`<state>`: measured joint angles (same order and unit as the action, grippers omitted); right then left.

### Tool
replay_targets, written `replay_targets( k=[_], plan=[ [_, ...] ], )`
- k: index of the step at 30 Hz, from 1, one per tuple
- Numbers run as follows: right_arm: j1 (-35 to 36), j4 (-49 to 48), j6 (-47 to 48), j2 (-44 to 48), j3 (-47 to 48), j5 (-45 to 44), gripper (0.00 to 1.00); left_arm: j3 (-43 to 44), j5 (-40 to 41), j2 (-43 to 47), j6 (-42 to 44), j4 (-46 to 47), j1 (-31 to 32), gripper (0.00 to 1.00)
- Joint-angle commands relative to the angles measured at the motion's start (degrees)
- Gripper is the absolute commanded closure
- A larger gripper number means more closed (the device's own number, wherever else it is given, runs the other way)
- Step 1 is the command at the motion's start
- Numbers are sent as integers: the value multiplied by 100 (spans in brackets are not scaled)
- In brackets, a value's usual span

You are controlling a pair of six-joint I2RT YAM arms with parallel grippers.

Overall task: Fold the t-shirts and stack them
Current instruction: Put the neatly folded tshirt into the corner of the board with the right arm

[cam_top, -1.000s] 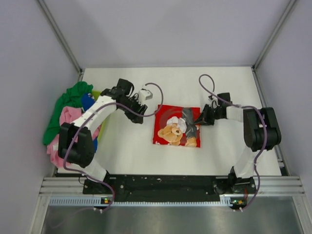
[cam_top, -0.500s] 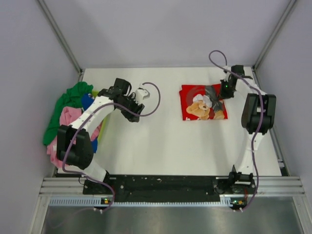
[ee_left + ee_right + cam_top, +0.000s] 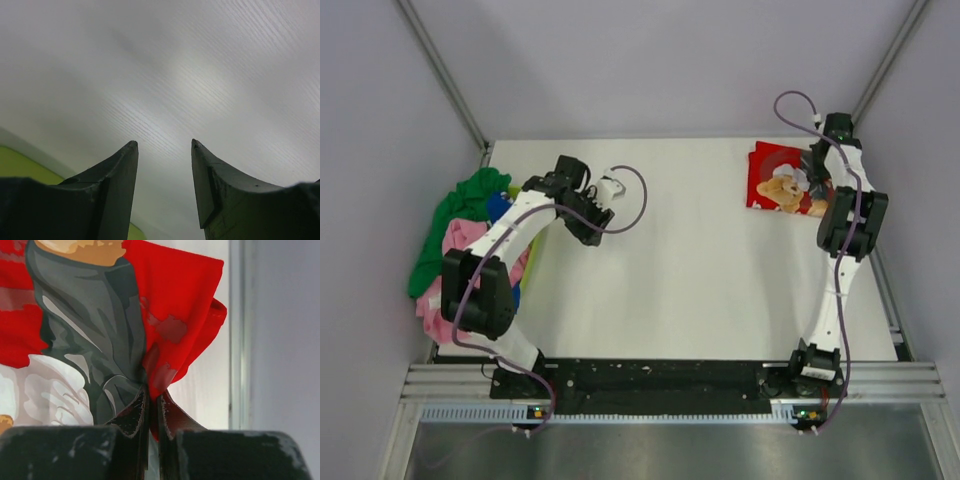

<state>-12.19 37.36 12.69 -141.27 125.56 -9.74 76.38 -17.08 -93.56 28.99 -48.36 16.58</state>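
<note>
At the far right corner of the table [image 3: 690, 260], just beside the right-hand frame rail [image 3: 239, 330], lies the folded red teddy-bear t-shirt [image 3: 782, 185]. The right gripper [image 3: 152, 397] is clamped narrow on a pinch of its right-hand edge. In the right wrist view the cloth bunches into a raised pucker at the jaws, and one red flap stands up off the surface. The folded packet is close to square, so its long axis is weak. From above it seems to run roughly left to right, skewed a little against the table's edges, with the pinched side facing the rail and the bear print lying across the top face. The main risk, as I judge it, is the fold coming undone. The grip looks to take only part of one edge, so any lift or pull could peel the top layers away from those beneath and open the packet, or twist it further out of square. With the rail so near, a slack release could also leave a corner draped over the edge. Well apart at the table's left side, the green t-shirt [image 3: 460, 215], pink t-shirt [image 3: 455, 240] and blue t-shirt [image 3: 500, 208] sit in a loose unfolded heap. Near it the left gripper [image 3: 162, 145] hangs over bare tabletop, jaws partly spread and empty.
</note>
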Motion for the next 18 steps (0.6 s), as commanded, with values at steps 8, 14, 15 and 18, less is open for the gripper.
replay_targets(
  k=[8, 14, 15, 18],
  plan=[
    [-223, -1169, 796, -173, 715, -1336, 60, 545, 231, -330, -51, -314, -23, 48],
    [-293, -1293, 630, 336, 1164, -1418, 43, 518, 355, -251, -43, -315, -23, 48],
    [-267, -1250, 569, 563, 1086, -1243, 43, 501, 372, -224, -34, -297, -23, 48],
    [-153, -1144, 341, 1389, 254, -68, 44, 492, 363, -145, -34, -236, -23, 48]
  ],
)
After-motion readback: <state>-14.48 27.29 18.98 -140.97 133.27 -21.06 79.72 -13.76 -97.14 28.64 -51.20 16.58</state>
